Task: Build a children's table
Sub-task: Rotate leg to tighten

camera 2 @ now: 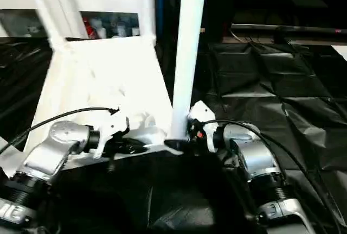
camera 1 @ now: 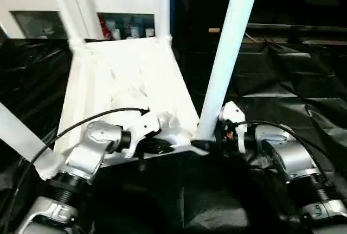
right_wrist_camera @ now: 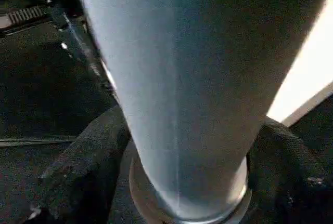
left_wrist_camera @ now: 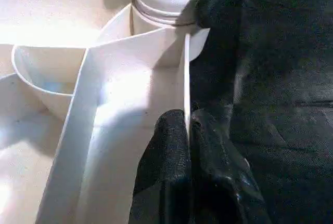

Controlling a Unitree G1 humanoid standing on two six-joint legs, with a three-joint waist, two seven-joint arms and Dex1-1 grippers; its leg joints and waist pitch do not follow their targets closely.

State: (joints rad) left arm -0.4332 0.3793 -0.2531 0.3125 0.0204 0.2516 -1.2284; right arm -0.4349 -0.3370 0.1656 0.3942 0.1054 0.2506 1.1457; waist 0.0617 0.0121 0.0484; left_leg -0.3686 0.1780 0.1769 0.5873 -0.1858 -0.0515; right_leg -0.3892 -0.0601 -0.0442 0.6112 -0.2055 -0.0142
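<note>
Over the black sheeting (camera 1: 303,82), head views: tabletop (camera 1: 130,76) lying underside up, ribs exposed. Two far legs (camera 1: 64,6) standing in the far corner sockets; a third leg (camera 1: 230,49) upright in the near right socket (camera 1: 199,146); a fourth leg (camera 1: 16,136) slanting off at the near left corner, seating not verifiable. Judged well advanced: remaining work appears to be firming up the near legs and turning the table over. White glass-door cabinet (camera 1: 81,11) behind, not part of the job. Left gripper (camera 1: 154,146) reaching inward to the near rim, wrist bent across the body. Right gripper (camera 1: 219,131) brought in from the right at the base of the third leg.

Left wrist view: black fingers (left_wrist_camera: 166,161) pinched tight on the thin near wall of the tabletop, just short of the leg's collar.

Right wrist view: fingers (right_wrist_camera: 83,167) closed on either side of the leg's base, gripping it.
</note>
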